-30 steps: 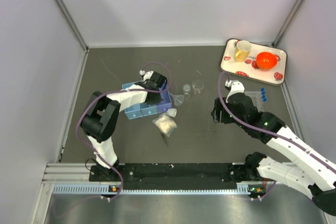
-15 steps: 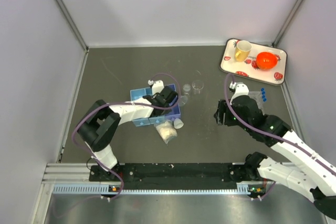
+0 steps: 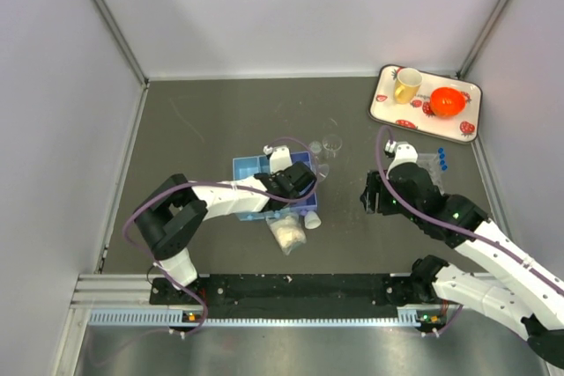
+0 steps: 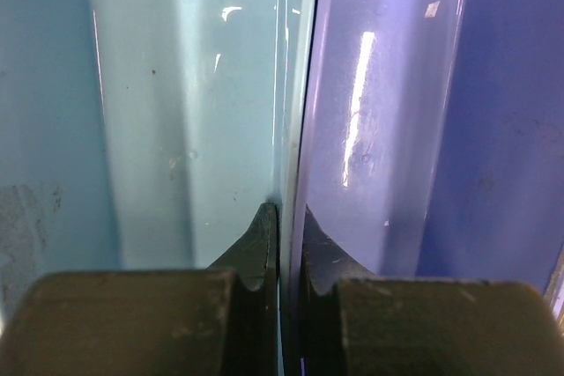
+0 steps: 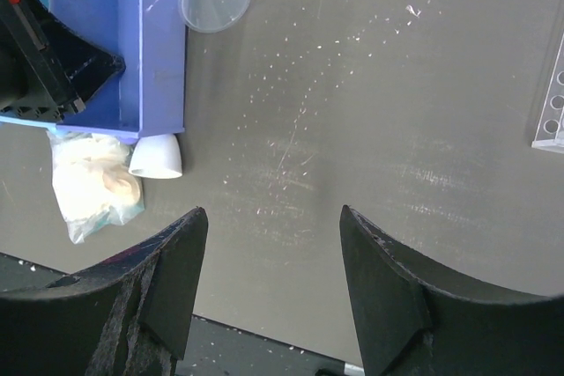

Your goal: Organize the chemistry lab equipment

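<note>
Repositioning step, I'd say: left tool (image 4: 280,217) pinches the divider wall of the blue three-compartment tray (image 3: 248,167), tray directly under it, clear funnel (image 3: 311,219) by its right side and bag of white material (image 3: 286,233) just beside its near side. Right tool (image 5: 271,213) spread, empty, over the bench (image 5: 397,129); next move likely calls for letting go and loading loose pieces. Since a second ago the tray slid toward the right tool, funnel and bag shoved along.
</note>
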`<state>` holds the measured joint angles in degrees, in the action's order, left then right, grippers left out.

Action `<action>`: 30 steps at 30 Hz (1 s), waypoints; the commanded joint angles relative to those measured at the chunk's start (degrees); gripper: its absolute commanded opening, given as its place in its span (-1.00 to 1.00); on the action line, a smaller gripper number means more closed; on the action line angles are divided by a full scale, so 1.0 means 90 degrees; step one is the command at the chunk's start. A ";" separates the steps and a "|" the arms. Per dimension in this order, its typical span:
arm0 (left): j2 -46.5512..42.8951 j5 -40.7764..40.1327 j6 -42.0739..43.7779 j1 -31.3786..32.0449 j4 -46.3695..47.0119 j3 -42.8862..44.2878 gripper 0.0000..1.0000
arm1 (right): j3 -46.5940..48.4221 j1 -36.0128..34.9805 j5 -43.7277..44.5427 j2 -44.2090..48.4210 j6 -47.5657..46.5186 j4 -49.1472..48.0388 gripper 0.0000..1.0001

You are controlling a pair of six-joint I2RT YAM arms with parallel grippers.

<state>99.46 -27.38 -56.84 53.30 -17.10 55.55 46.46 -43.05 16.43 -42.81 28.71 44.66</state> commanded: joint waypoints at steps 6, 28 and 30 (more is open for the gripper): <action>0.0492 0.0454 -0.1195 -0.0072 -0.0686 0.0048 -1.00 | -0.0064 -0.0080 0.0245 -0.0058 0.0023 0.0008 0.25; 0.1273 0.1654 0.0808 -0.1654 -0.0492 0.1220 -0.89 | 0.0268 -0.0090 0.0509 -0.1005 -0.0143 -0.0383 0.31; 0.1322 0.1849 0.0750 -0.1664 -0.0424 0.1269 -0.65 | 0.0287 -0.0090 0.0538 -0.1054 -0.0143 -0.0412 0.33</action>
<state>106.39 -20.91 -47.97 39.07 -25.08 67.57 45.87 -43.13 19.42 -51.68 28.10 42.96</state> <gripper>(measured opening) 0.082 0.657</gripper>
